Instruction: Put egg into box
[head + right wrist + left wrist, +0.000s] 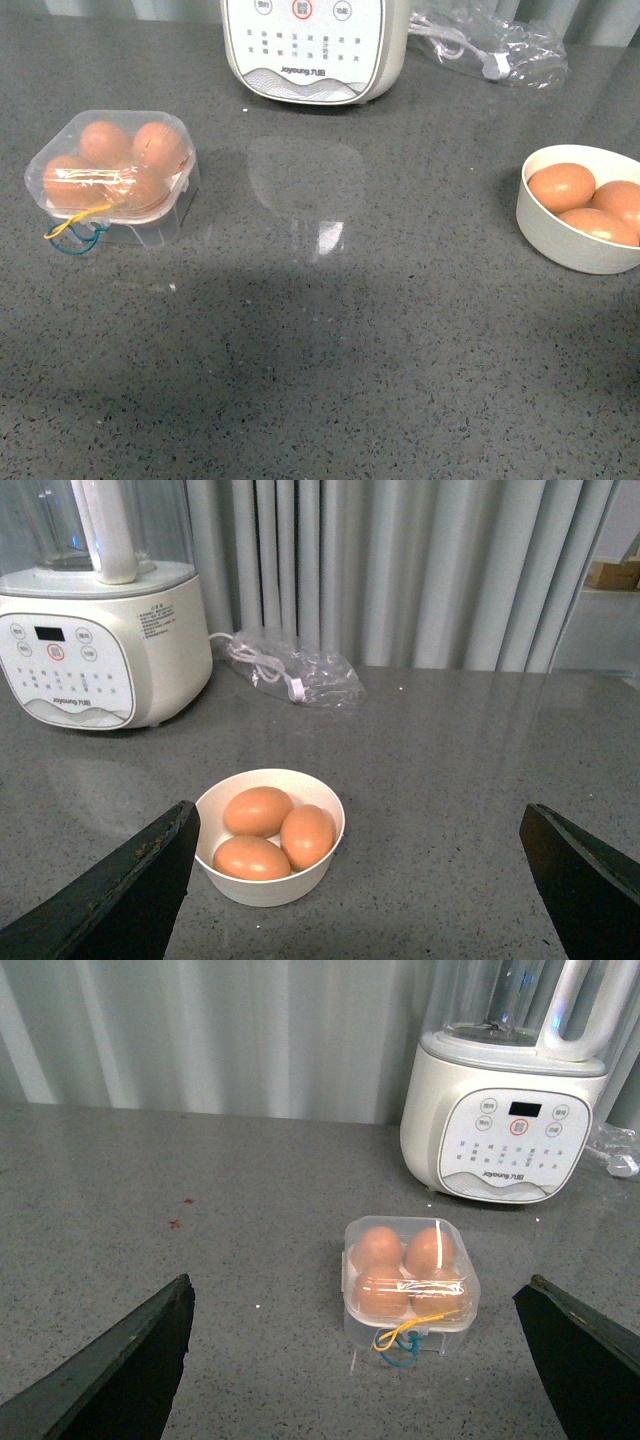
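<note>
On the desk (330,330), the box (112,178) sits at the left with its clear lid down over four brown eggs, while three more lie in a white bowl (560,250) at the right. The egg (258,811) nearest the rim looks light, smooth, slippery and brittle, best pinched gently across its middle. Left claw (365,1360) and right claw (360,880) both stand wide and empty.
</note>
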Motion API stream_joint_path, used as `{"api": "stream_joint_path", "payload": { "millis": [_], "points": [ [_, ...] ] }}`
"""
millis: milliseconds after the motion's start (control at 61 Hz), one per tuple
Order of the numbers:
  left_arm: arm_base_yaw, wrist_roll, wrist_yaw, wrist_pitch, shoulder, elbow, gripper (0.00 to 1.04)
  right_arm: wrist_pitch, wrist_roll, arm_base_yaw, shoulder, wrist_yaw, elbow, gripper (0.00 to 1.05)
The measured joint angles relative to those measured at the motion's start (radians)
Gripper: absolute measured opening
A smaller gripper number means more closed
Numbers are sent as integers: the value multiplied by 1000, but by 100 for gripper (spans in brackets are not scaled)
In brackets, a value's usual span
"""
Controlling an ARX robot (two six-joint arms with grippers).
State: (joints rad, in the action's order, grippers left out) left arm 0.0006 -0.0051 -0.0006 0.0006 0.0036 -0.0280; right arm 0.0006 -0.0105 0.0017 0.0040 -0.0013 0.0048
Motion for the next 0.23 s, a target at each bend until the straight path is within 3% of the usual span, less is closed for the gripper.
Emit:
{"api": "stream_joint_path", "payload": {
  "millis": [230],
  "points": [
    [0, 0, 0, 0, 0, 0, 98, 0, 0, 0, 0, 0, 0, 97]
  ]
}}
